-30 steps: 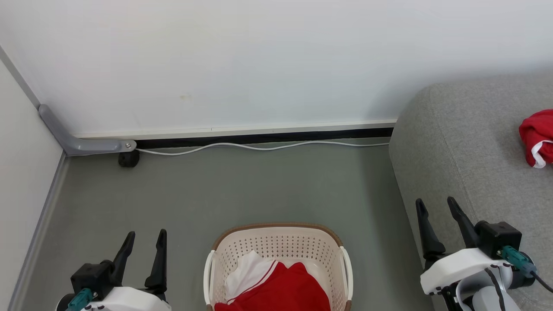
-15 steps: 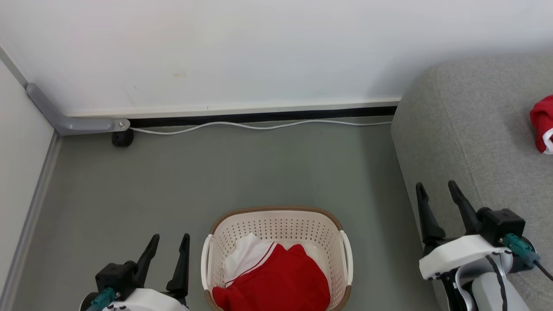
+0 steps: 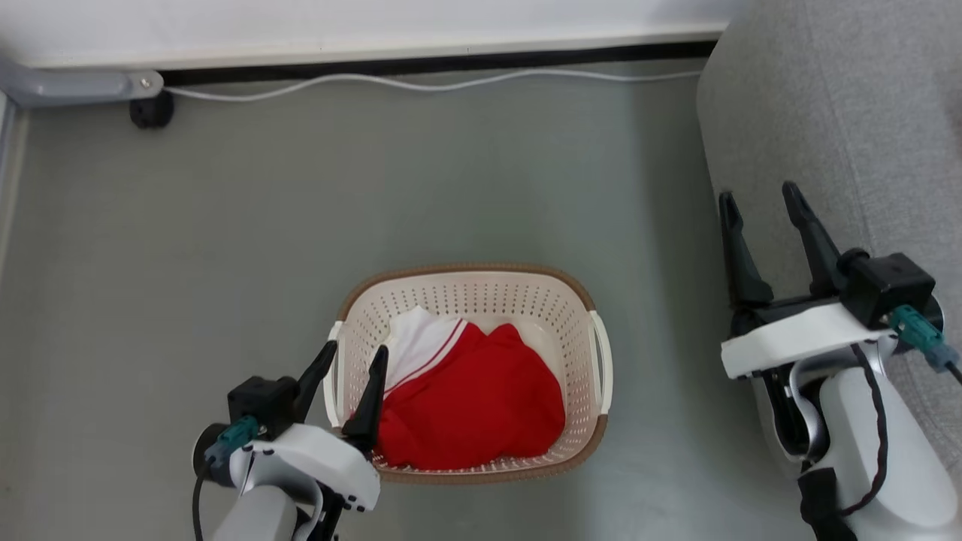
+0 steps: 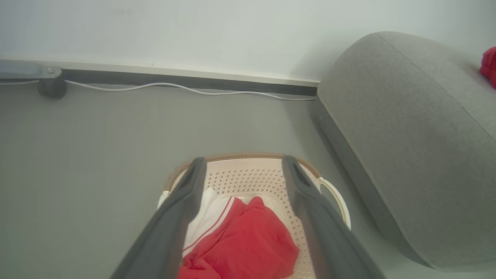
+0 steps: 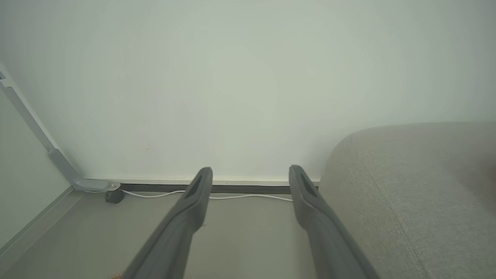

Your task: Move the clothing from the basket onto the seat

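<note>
The basket (image 3: 488,297) holds clothing (image 3: 481,398) (red, white) — left hand (image 3: 356,348), right hand (image 3: 757,192) spread, empty.

Counting up: one basket (image 3: 466,268), one red-and-white garment (image 3: 481,398) inside, a second red piece (image 4: 489,64) on the one sofa (image 3: 827,98). Two grippers, left gripper (image 3: 356,348) and right gripper (image 3: 757,192). One white cable (image 3: 421,84).

I see clothing (image 3: 473,398) in the basket (image 3: 466,269). My left gripper (image 3: 356,348) sits spread at its left rim, right gripper (image 3: 757,192) spread by the sofa (image 3: 842,98), both empty.
</note>
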Controlling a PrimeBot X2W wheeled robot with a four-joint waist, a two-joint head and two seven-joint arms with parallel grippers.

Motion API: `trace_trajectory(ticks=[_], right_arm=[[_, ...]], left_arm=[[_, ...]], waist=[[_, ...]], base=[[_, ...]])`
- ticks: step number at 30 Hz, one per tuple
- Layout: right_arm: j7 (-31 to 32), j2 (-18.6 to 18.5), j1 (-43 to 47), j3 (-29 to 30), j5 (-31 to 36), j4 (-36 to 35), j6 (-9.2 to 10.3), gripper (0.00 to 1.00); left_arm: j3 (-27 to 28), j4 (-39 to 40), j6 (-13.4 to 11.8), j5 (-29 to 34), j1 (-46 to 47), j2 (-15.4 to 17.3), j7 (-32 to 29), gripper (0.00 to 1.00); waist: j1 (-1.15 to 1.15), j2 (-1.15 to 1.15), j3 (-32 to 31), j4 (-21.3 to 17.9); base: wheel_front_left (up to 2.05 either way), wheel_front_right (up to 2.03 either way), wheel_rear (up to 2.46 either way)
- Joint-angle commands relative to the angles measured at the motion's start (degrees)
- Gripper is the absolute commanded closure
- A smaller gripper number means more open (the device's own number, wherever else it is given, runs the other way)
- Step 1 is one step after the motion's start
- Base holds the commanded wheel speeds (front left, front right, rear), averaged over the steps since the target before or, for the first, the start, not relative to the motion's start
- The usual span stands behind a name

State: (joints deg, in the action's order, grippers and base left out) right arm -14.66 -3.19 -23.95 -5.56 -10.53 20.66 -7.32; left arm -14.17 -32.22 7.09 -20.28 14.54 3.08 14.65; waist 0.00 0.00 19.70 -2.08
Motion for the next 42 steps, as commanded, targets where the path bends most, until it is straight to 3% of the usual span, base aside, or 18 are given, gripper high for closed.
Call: trace_trajectory(ticks=[1, 10, 22, 31, 39, 42], right_arm=[[-0.34, 0.27, -1.45, -1.35, 0.38, -2.03, -0.17, 0.00], [-0.34, 0.30, -6.11, -2.76, 0.96, -3.71, -0.17, 0.00], [-0.34, 0.31, -9.62, -2.90, 2.16, -5.97, -0.17, 0.00], [-0.34, 0.31, -10.56, -3.50, 1.20, -6.84, -0.17, 0.00], [-0.34, 0.31, -10.64, -4.57, 0.30, -7.43, -0.17, 0.00], [-0.34, 0.31, -10.92, -5.02, -0.44, -7.72, -0.17, 0.00]], left_arm=[[0.97, 0.37, 0.40, -0.50, 2.52, 0.67, 0.35, 0.00], [-8.19, -7.58, 0.40, -4.52, 12.41, 0.47, 0.35, 0.00], [-24.61, -23.83, 0.40, -9.80, 26.60, 0.57, -0.03, 0.00], [-33.47, -34.34, 0.40, -11.46, 34.33, 0.44, -6.52, 0.00], [-39.02, -40.22, -0.37, -7.51, 39.06, 0.38, -11.76, 0.00], [-42.20, -41.11, -1.17, -4.81, 40.52, 0.46, -16.62, 0.00]], waist=[[0.00, 0.00, 4.53, -0.61], [0.00, 0.00, 13.62, -1.49], [0.00, 0.00, 22.70, -2.84], [0.00, 0.00, 26.19, -3.71], [0.00, 0.00, 28.41, -4.76], [0.00, 0.00, 29.53, -5.45]], base=[[0.00, 0.00, 0.00], [0.00, 0.00, 0.00], [0.00, 0.00, 0.00], [0.00, 0.00, 0.00], [0.00, 0.00, 0.00], [0.00, 0.00, 0.00]])
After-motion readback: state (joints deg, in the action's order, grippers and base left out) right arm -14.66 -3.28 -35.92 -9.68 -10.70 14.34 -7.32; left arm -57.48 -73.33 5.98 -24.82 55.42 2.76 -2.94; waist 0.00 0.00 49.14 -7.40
